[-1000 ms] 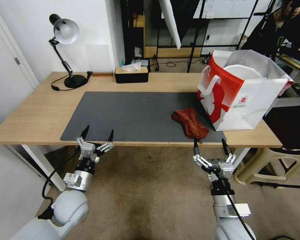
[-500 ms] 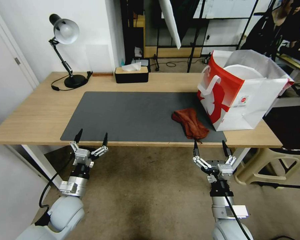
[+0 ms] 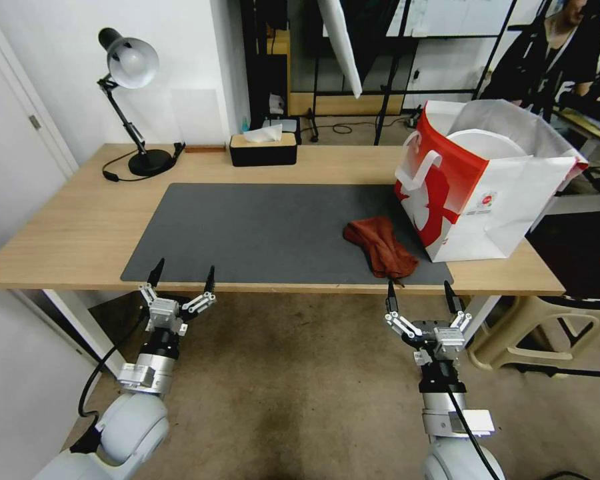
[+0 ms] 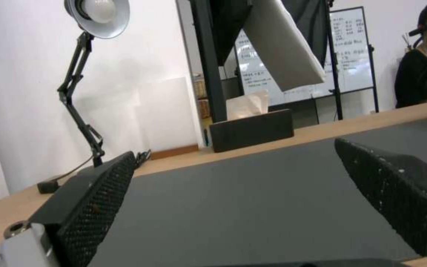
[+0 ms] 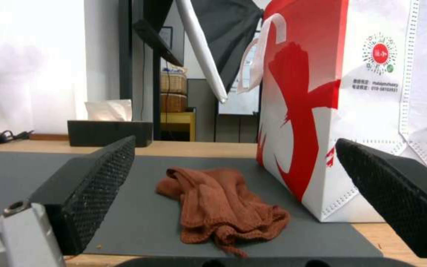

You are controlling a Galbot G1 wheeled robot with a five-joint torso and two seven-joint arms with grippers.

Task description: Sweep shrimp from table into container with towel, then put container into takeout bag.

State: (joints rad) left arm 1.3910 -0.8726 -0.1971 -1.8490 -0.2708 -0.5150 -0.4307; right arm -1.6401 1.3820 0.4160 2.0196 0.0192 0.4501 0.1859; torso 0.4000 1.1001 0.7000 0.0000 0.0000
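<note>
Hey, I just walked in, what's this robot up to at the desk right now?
Nothing is being handled. The left gripper and right gripper hang open just off the near edge of the table. The rust-brown towel lies crumpled on the grey mat, beside the red and white takeout bag. The white container sits inside the bag. No shrimp are visible on the mat.
</note>
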